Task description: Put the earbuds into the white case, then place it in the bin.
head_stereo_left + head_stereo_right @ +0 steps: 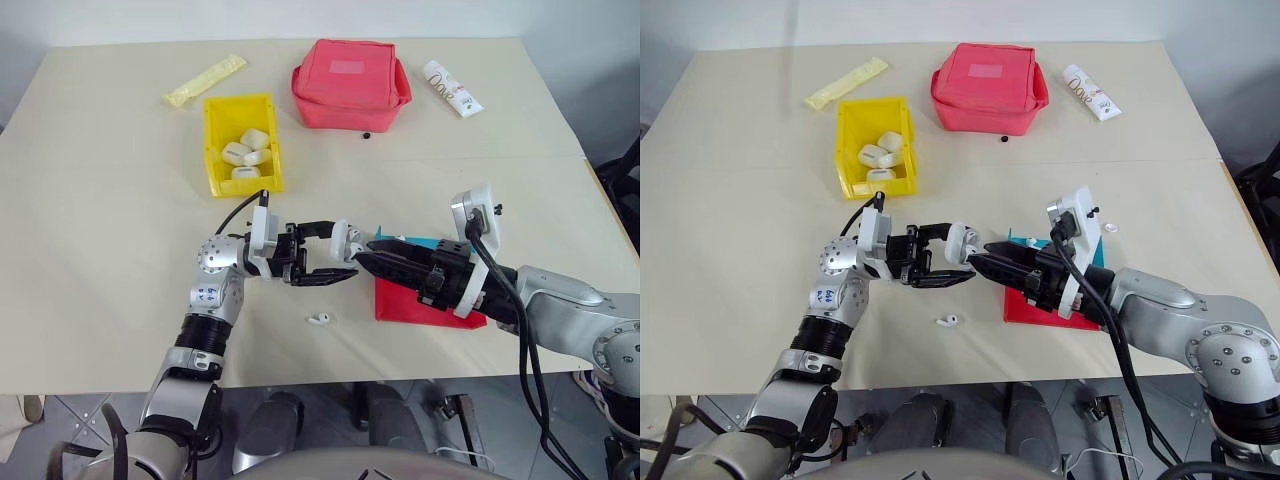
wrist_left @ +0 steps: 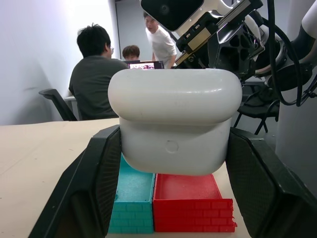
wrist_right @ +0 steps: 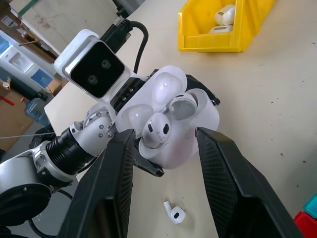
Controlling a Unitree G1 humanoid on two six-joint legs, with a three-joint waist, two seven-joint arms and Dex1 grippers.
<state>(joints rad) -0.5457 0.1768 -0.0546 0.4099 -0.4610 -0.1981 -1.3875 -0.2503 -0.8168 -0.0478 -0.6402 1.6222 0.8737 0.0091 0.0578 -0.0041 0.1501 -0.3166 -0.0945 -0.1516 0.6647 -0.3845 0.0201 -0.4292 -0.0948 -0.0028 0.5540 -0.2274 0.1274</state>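
step in hand: loading the earbuds, and it looks about half done

left gripper [image 1: 322,252]: both black fingers clamped on the small glossy white rounded case [image 3: 171,124], holding it up off the beige desk [image 1: 100,250] near the middle, lid flipped open toward the other arm

right gripper [image 3: 166,163]: its fingers stand apart with nothing between them, tips right up at the open case, one either side of it in the right wrist view

first earbud [image 3: 157,130]: tiny glossy white one with a short stem, sitting in the case's open mouth. Whether it's fully seated in its well is hard to call; it looks a bit proud

second earbud [image 1: 319,319]: same kind, lying loose on the desk toward the front edge, just below the two grippers

yellow plastic bin [image 1: 215,150]: toward the back edge, left of the red fabric zip pouch [image 1: 350,85], with a few white cases already in it, well apart from the held case

blue-and-red tray [image 2: 168,203]: on the desk under the right arm

next move, best guess: the right gripper has to see to the first earbud in the case, then drop down to the loose earbud, pinch that slippery little thing by its stem and get it into the empty well. After that comes closing the lid, then the trip to the bin.
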